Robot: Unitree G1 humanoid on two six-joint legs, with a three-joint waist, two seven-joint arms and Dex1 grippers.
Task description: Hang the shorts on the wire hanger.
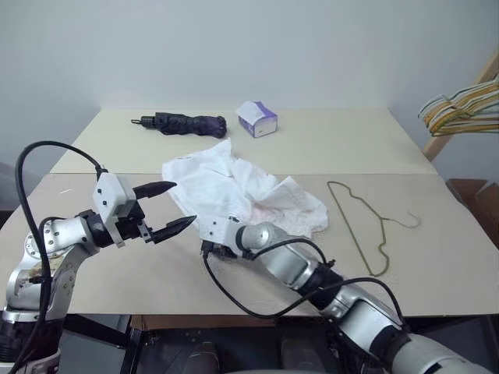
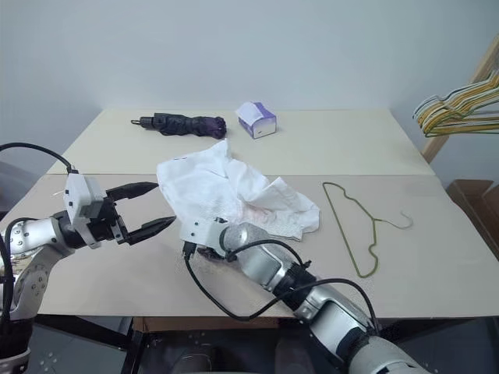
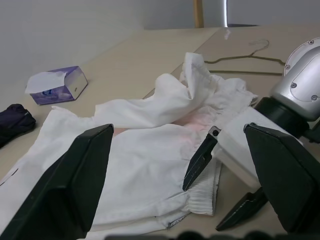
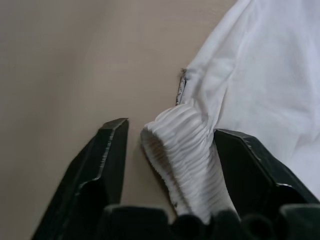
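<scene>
Folded purple umbrella and tissue box near table's far edge; coloured hangers beside it.

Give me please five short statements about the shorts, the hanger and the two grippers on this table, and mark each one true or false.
1. The shorts lie crumpled on the table. True.
2. The wire hanger is already inside the shorts. False: it lies bare beside them.
3. The right gripper has the ribbed waistband between its fingers. True.
4. The left gripper holds the shorts. False: it hovers open, holding nothing.
5. The tissue box stands on the shorts. False: it stands apart, near the umbrella.
</scene>
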